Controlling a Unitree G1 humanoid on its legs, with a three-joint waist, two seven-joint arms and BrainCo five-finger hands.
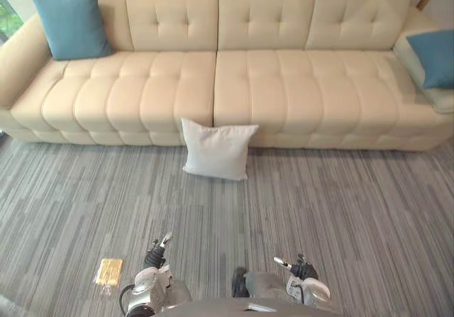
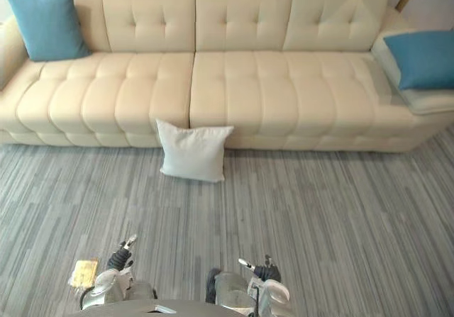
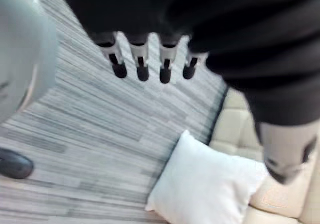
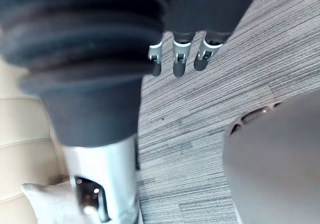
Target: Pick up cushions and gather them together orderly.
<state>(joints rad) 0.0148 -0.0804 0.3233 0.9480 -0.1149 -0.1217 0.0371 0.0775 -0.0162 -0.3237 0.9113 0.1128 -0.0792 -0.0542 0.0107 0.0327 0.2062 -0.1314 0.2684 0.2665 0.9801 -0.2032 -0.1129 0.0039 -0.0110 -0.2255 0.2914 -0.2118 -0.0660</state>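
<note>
Softness and lightness are to be expected of the white cushion (image 1: pixel 218 149), which is stood on the grey carpet (image 1: pixel 340 210) and leant against the front of the cream sofa (image 1: pixel 284 83) near its middle seam. It is judged plump and yielding, so it would sag and fold if pinched by one corner. A hold is better taken across its upper edge or at both sides, where the filling can be squeezed and the cloth is unlikely to slip. Nothing fragile is involved, and little harm would be done by a drop.

Two more cushions are borne by the sofa. A left blue cushion (image 1: pixel 71 21) is propped upright against the backrest at the left end, beside the armrest. A right blue cushion (image 1: pixel 433 57) is laid tilted on the raised section at the far right end. The two are set well apart, so the gathering is judged not yet begun.

The left hand (image 3: pixel 142 63) is held low above the carpet with its fingers straight and apart from the thumb, and nothing is grasped. The white cushion is seen past it, well apart. The right hand (image 4: pixel 180 58) is likewise held low, with its fingers extended and empty. A small yellow flat thing (image 1: pixel 109 271) is seen on the carpet near the left hand; what it is cannot be told.

An approach is judged to be needed before the white cushion can be reached
</note>
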